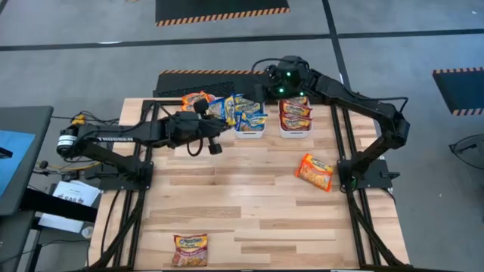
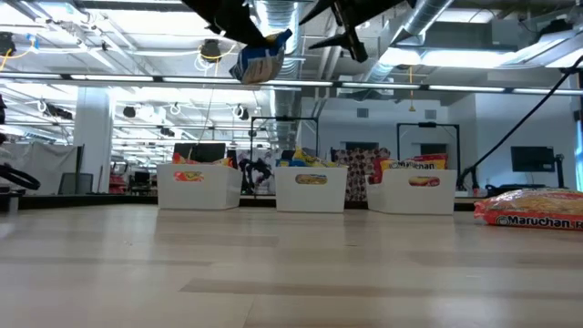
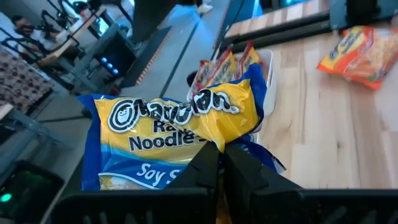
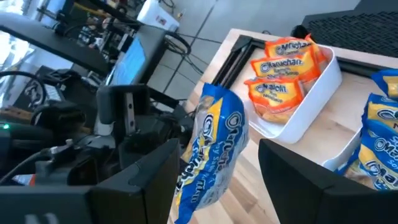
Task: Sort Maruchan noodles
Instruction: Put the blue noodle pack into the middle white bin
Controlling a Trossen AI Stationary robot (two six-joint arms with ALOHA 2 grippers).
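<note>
1. The left gripper point(image 3: 219, 163) was clamped tight on the edge of a blue-and-yellow Maruchan soy sauce noodle packet point(image 3: 180, 134), holding it up in the air.
2. In the high view that packet point(image 1: 219, 108) hung above the table's far side, between the left bin and the middle bin.
3. In the low view the held packet point(image 2: 260, 59) dangled well above the tabletop, over the gap between the left and middle bins.
4. The right gripper point(image 4: 214, 171) stood with its fingers spread wide and nothing between them; in its wrist view the held blue-and-yellow packet point(image 4: 208, 158) showed farther off, in the gap between the two fingers.
5. In the high view the right gripper point(image 1: 287, 79) hovered at the far edge, by the middle white bin that held blue-and-yellow packets.
6. The middle white bin point(image 1: 249, 134) held blue-and-yellow packets point(image 1: 248, 115).
7. The left white bin point(image 4: 311, 102) held orange packets point(image 4: 283, 78).
8. One orange packet point(image 1: 315, 171) lay loose on the wooden table point(image 1: 249, 204) toward the right side.
9. Another packet point(image 1: 190, 249), with a dark red wrapper, lay near the table's front edge, well apart from the bins.
</note>
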